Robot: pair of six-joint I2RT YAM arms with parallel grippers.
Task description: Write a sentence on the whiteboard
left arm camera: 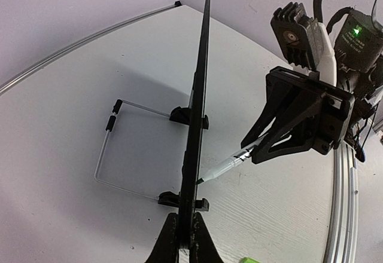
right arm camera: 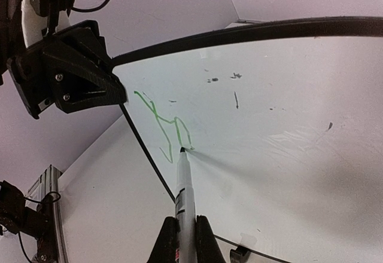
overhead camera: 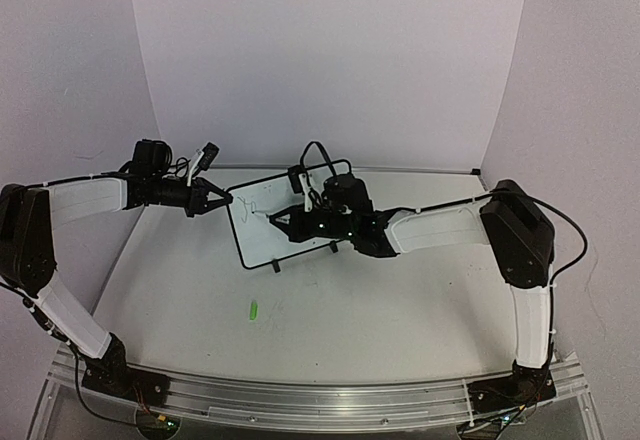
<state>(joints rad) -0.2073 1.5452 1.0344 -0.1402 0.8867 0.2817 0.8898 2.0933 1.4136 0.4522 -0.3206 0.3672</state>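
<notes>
top: overhead, far | wrists: both near whiteboard (left arm camera: 201, 66), left edge-on, right facing it

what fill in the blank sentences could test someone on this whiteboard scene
1. The right end effector holds a ____ with its tip touching the whiteboard.
2. The squiggle on the board's face is drawn in ____ ink.
3. The left end effector is shut on the board's ____, holding it upright.

Missing words: marker; green; edge
</notes>
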